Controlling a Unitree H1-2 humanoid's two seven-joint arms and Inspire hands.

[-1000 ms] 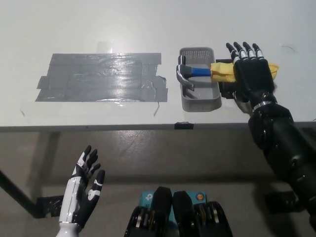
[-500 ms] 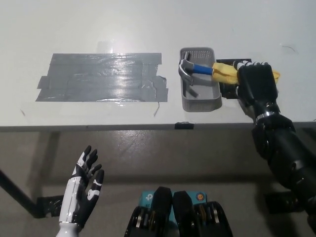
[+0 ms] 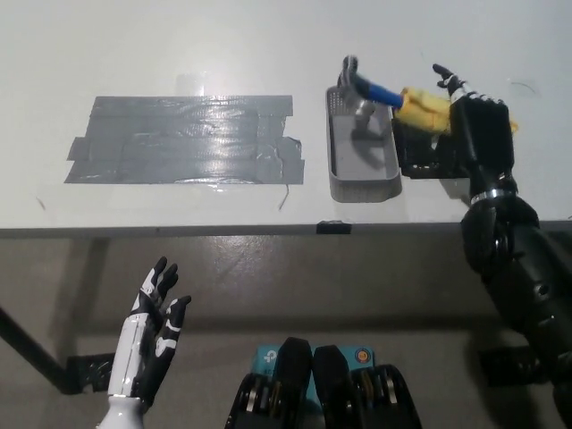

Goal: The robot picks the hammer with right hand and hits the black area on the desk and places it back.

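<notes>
Gripping the hammer (image 3: 393, 96) by its yellow handle, I am holding it in my black right hand (image 3: 478, 134) at about two o'clock in the head view, fingers wrapped around the grip so that much of the yellow part is hiding behind my palm. The blue neck and shiny metal head are sticking out toward nine o'clock from my hand, the head hovering over the far rim of the grey tray (image 3: 362, 186); whether it is touching that rim I cannot tell. The tray is a perforated, rounded rectangular tub, and a blurred grey patch, hard to make out, is lying on its floor. At ten o'clock the black area (image 3: 183, 138) is showing as overlapping strips of glossy, wrinkled tape on the smooth white desk (image 3: 268, 36). My white left hand (image 3: 147, 335) is resting at seven o'clock below the desk edge, fingers spread and holding nothing.
</notes>
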